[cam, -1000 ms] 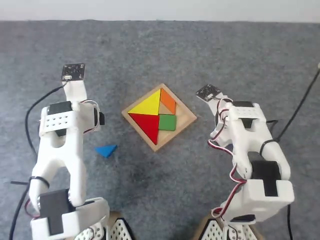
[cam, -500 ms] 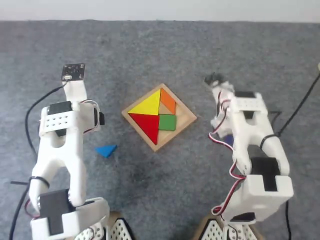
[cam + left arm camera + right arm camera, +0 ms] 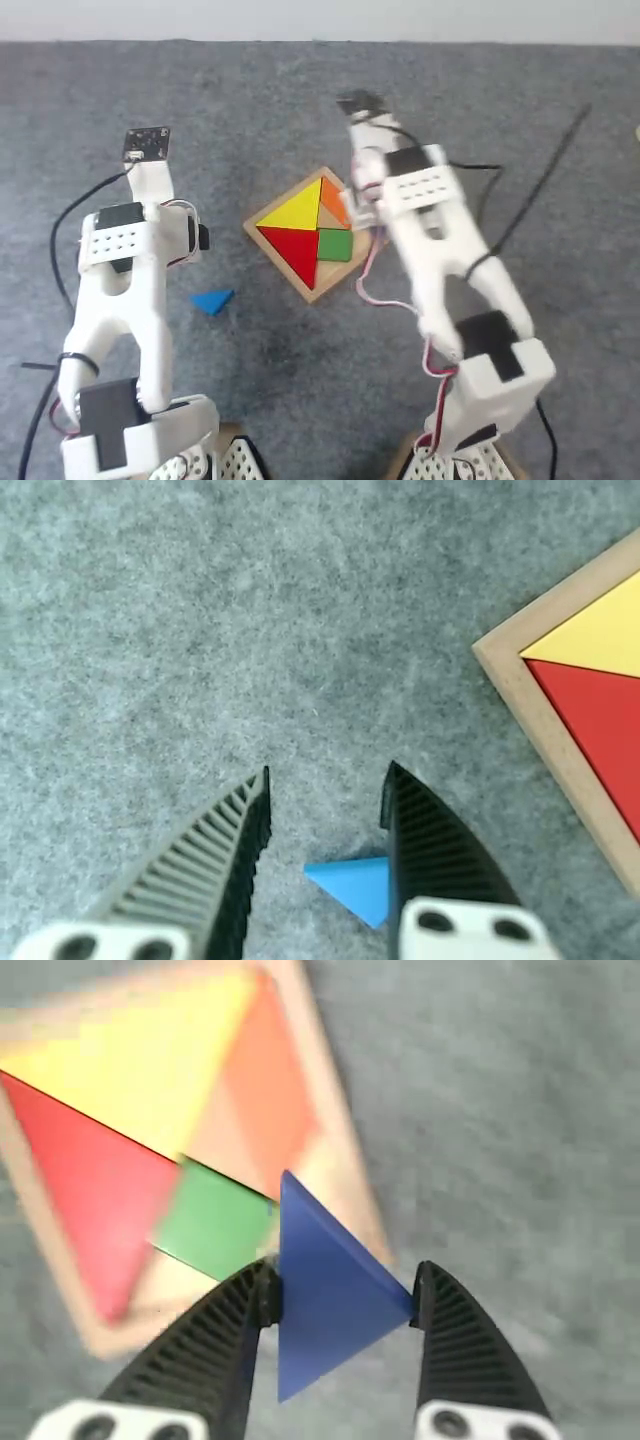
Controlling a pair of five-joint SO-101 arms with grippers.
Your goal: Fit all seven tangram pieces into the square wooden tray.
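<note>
The square wooden tray [image 3: 277,265] lies mid-table like a diamond, holding a yellow triangle [image 3: 295,208], a red triangle [image 3: 293,250], an orange piece [image 3: 335,205] and a green square [image 3: 336,245]. My right arm [image 3: 415,195] hangs over the tray's right corner. Its gripper [image 3: 345,1270] is shut on a dark blue triangle [image 3: 325,1285], held above the green square [image 3: 215,1225] and the tray's rim [image 3: 330,1100]. A small light blue triangle [image 3: 212,300] lies on the carpet left of the tray. My left gripper [image 3: 328,772] is open just above that light blue triangle [image 3: 355,885].
Grey carpet covers the table. The left arm [image 3: 125,235] stands left of the tray, whose corner [image 3: 520,690] lies close to its gripper. Cables trail from both arms, and the right arm's wires hang over the tray's lower right edge. Open carpet lies behind the tray.
The right arm has swung left from the right side of the table to over the tray's right corner, carrying the dark blue triangle. The left arm has not moved.
</note>
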